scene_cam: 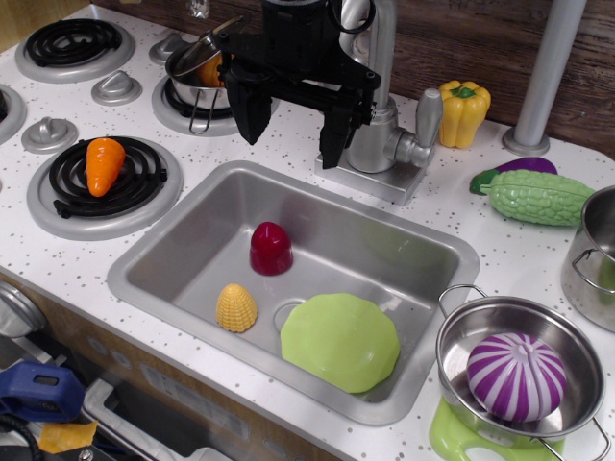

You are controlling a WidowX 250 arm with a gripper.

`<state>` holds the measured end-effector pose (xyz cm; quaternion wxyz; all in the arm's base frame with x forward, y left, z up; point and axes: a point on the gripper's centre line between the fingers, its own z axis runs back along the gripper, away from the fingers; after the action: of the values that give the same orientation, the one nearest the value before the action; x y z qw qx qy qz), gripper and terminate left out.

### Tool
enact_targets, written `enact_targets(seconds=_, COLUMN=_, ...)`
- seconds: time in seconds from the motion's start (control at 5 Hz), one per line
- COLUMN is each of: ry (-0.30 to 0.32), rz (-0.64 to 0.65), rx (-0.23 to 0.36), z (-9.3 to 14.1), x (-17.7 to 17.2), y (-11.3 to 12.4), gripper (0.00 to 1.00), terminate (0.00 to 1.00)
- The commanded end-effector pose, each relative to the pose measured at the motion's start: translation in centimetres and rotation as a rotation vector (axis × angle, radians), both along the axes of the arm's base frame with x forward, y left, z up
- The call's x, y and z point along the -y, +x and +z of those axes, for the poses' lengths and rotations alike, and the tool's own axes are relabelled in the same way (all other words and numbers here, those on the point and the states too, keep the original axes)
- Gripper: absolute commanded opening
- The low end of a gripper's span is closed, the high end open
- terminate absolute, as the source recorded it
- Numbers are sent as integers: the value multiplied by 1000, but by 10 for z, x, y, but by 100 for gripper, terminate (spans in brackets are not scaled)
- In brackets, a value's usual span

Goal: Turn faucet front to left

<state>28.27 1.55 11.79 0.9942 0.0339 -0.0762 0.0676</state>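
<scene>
Clearly the risk lies in how close the tool hangs to the faucet at upper centre of the frame: its two black fingers are spread wide with nothing between them, just left of the faucet's cylindrical body and apart from it. If it pushed on the body or base plate instead of the spout, which runs up out of the top of the frame, I judge the faucet would not swivel and a finger could slip off the smooth metal. The side lever points right, away from the tool, so catching it looks unlikely.

Below, the sink holds a dark red piece, a yellow corn and a green plate. At lower right, a steel pot contains a purple-and-white striped vegetable. The small pot at upper left holds something orange, partly hidden.
</scene>
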Motion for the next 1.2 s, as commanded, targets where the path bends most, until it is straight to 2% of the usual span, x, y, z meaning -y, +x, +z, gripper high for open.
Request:
enact_targets(seconds=0.0, ry=0, rz=0, rx=0, z=0, x=0, y=0, gripper=100, terminate=0)
enact_targets(seconds=0.2, ry=35, rz=-4, rx=127, z=-9, x=-6, y=17, gripper=100, terminate=0)
enact_targets(seconds=0.4, ry=110, rz=-42, rx=187, z=-7, x=-7, y=25, gripper=100, terminate=0)
enact_targets(seconds=0.6, ry=147, rz=-21, rx=229, z=5, x=-6, y=31, gripper=100, terminate=0)
enact_targets(seconds=1.0, ry=182, rz=-19, rx=318, z=7, x=-17, y=49, gripper=100, terminate=0)
